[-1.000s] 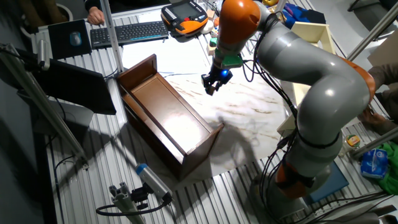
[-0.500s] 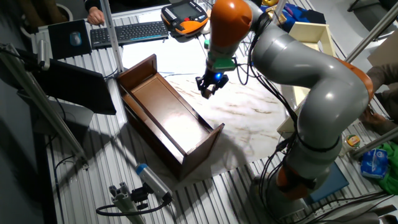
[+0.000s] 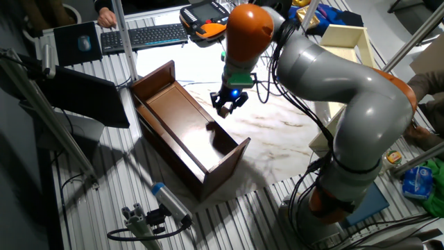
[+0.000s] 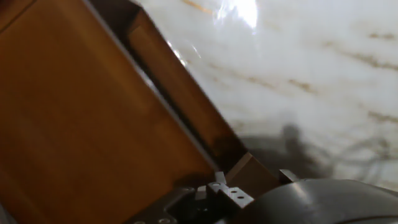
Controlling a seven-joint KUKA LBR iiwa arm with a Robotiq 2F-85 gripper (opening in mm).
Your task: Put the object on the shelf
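Observation:
The shelf (image 3: 156, 82) is a long dark brown glossy open box lying diagonally left of centre, with taller end panels. My gripper (image 3: 224, 105) hangs just above the shelf's right long wall, near the middle of its length. In the hand view the shelf (image 4: 81, 124) fills the left half. At the bottom of that view the gripper (image 4: 250, 178) is shut on the object (image 4: 247, 172), a tiny tan-brown cube. In the fixed view the cube shows only as a brownish speck at the fingertips.
A marble-patterned mat (image 3: 277, 128) lies under and to the right of the shelf. A cream-white box shelf (image 3: 347, 38) stands at the back right. A keyboard (image 3: 142, 35) and an orange pendant (image 3: 205, 17) sit at the back. A silver-blue tool (image 3: 170, 201) lies at the front.
The gripper has moved left and slightly up, from over the marble mat to the shelf's right wall, staying shut. The shelf has not moved.

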